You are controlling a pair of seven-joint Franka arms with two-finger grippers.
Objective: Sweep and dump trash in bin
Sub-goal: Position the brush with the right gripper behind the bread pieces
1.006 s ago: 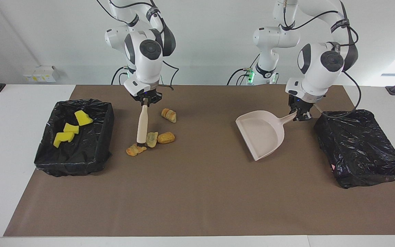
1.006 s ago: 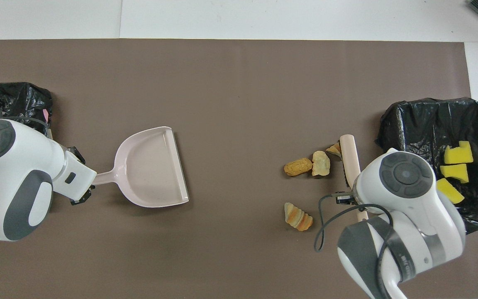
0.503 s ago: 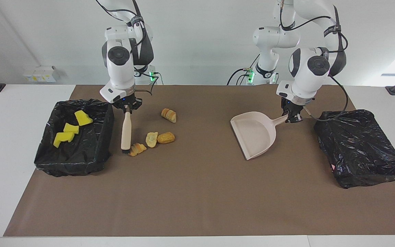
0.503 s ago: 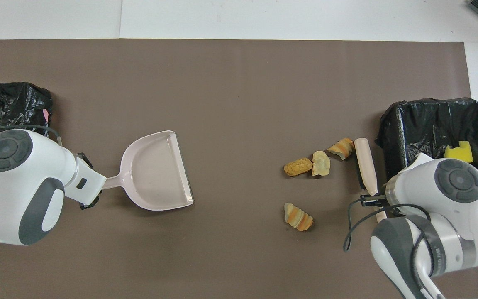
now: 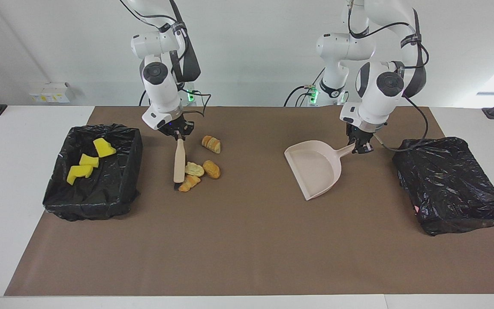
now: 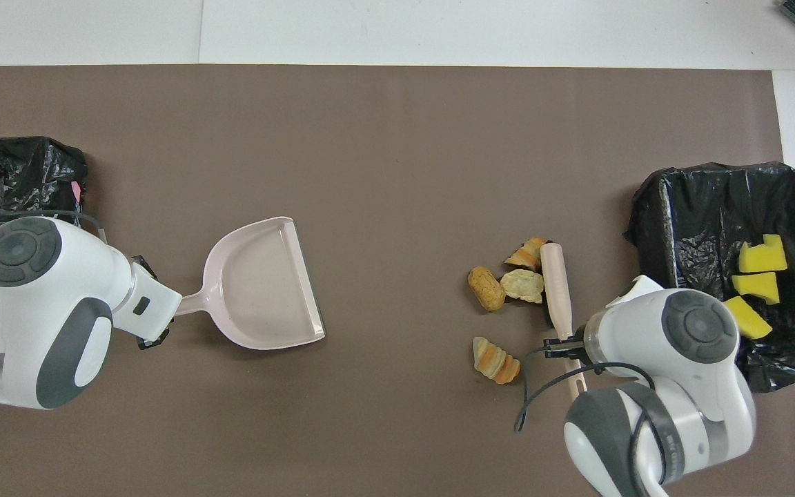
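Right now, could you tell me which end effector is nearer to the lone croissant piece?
Right. The right end effector holds the brush beside the lone croissant piece; the left end effector holds the dustpan.

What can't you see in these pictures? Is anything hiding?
- Brush bristles: too small and dark in both views to tell if they touch the bread pieces.
- Bin at the left arm's end: cut off by the overhead view's edge; its inside shows in neither view.
- Left gripper: partly hidden under its own arm overhead.

We see three yellow chunks [image 5: 86, 162] lying in the bin [image 5: 123, 180] and three bread pieces [image 5: 200, 165] clustered on the mat beside it, with a fourth lying apart.
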